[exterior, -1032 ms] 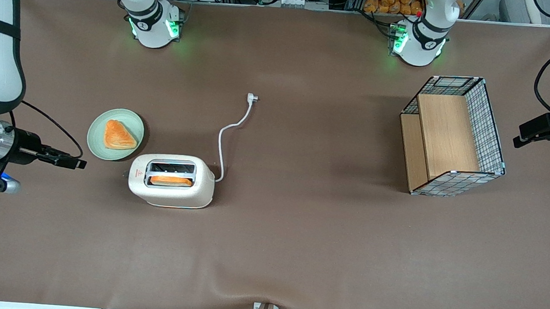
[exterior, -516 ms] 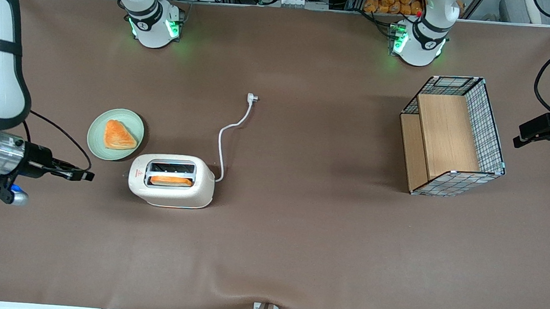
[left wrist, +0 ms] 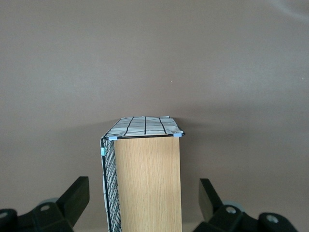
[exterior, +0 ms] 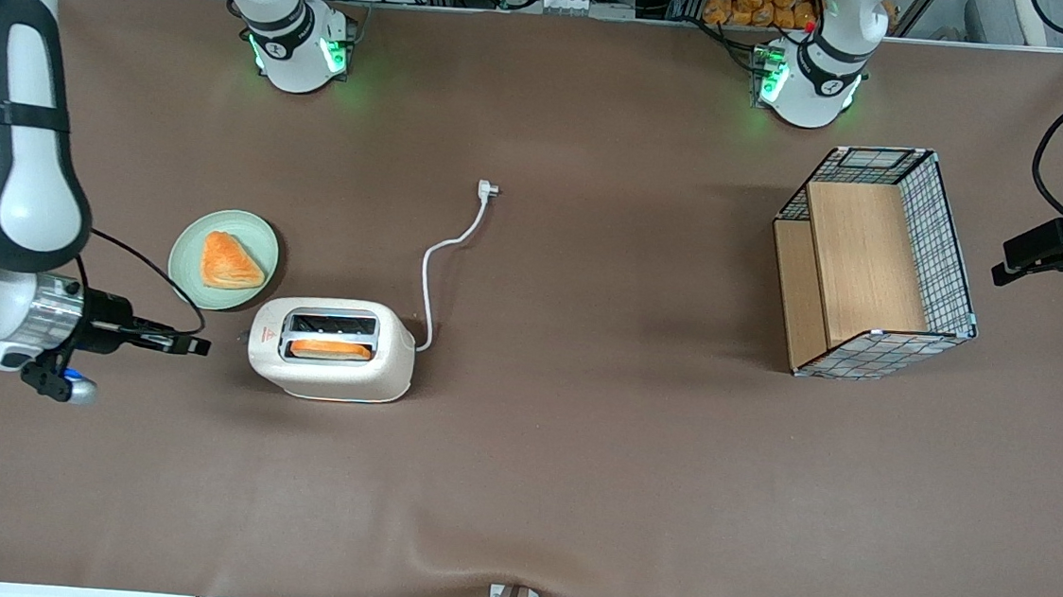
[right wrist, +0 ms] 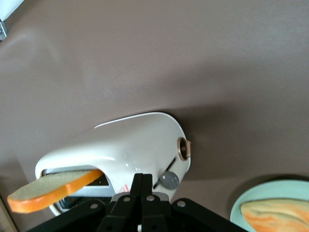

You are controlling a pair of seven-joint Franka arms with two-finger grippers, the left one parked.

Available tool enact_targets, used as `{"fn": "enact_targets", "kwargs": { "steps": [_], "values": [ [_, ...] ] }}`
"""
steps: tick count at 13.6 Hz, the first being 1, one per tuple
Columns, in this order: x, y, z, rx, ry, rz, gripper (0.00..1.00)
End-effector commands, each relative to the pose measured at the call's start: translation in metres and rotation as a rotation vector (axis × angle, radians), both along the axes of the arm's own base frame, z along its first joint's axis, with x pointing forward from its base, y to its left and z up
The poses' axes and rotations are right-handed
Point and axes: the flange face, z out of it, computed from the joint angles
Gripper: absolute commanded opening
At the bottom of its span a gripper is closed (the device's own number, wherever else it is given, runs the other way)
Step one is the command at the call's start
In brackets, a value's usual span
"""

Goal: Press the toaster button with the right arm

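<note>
1. Your tool (exterior: 200,346) has its fingers pressed together, nothing between them. It hovers just off the toaster's (exterior: 331,349) narrow end, at about 9 o'clock from it in the front view.
2. The toaster button (right wrist: 169,180), a small grey knob on that end, sits right ahead of the fingertips in the wrist view. No contact yet.
3. A bread slice (exterior: 330,349) sits in the slot nearer the camera. A plate (exterior: 188,253) with pastry is at about 10 o'clock.
4. You're in the approach step, I reckon. Next, line up on the knob and push down along its slot.
</note>
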Motion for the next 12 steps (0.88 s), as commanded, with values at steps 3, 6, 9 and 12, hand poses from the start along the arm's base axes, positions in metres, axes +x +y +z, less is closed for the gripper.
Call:
{"fn": "enact_targets", "kwargs": {
  "steps": [3, 6, 9, 12],
  "values": [
    [-0.012, 0.006, -0.035, 0.049, 0.002, 0.006, 0.0],
    [-0.022, 0.007, -0.056, 0.055, 0.052, 0.01, 0.0],
    [-0.03, 0.007, -0.061, 0.066, 0.089, 0.018, 0.0],
    [-0.032, 0.006, -0.063, 0.072, 0.102, 0.026, 0.0]
  ]
}}
